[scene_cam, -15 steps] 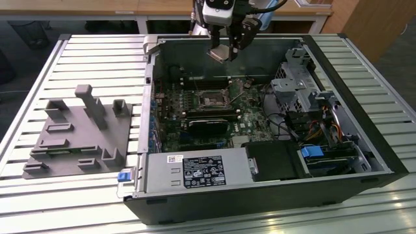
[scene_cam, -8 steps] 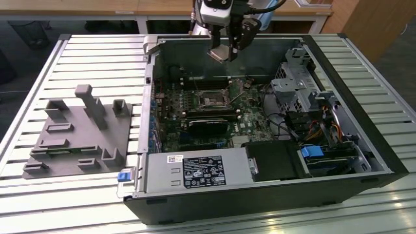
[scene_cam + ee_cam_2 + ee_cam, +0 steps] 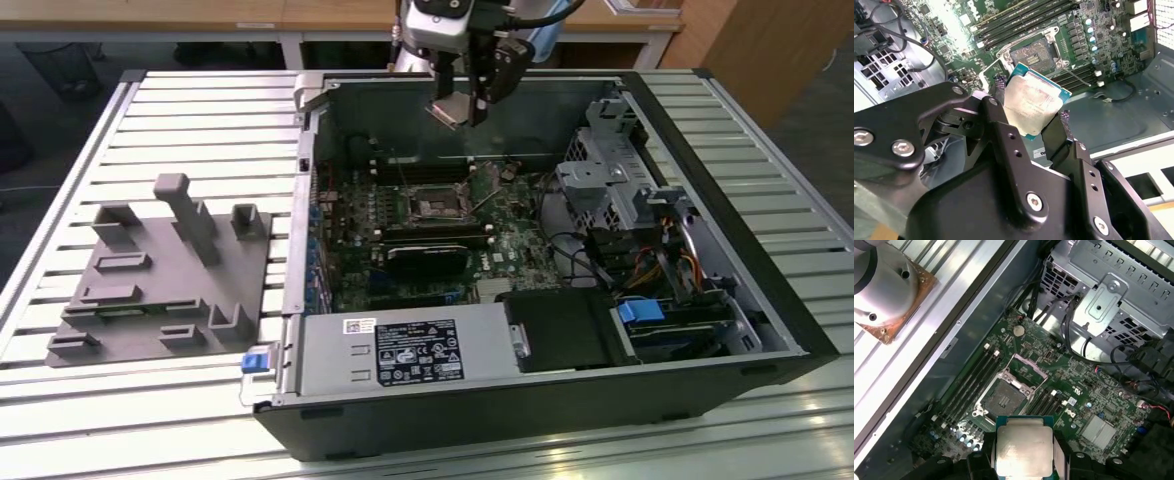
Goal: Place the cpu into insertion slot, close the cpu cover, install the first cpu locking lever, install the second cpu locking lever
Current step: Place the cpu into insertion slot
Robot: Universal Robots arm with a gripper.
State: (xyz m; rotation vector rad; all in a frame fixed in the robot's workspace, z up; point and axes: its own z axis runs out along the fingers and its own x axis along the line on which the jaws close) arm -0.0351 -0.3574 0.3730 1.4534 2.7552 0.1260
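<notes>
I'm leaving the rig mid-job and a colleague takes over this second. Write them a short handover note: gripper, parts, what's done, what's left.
Gripper: shut on the cpu, a small flat square chip with a silvery-grey metal top, held in the air over the green circuit board.
Insertion slot, the square dark socket with a thin metal rim: empty, chip not touching it.
Cpu cover, a thin silver metal frame: raised open beside the slot.
Done: chip picked up. Left: seating it, closing the cover, both locking levers.

Exterior view: open above the slot point(image 3: 437, 207); cage point(image 3: 607, 175) at its 3 o'clock, black block point(image 3: 427, 258) at 6.
</notes>
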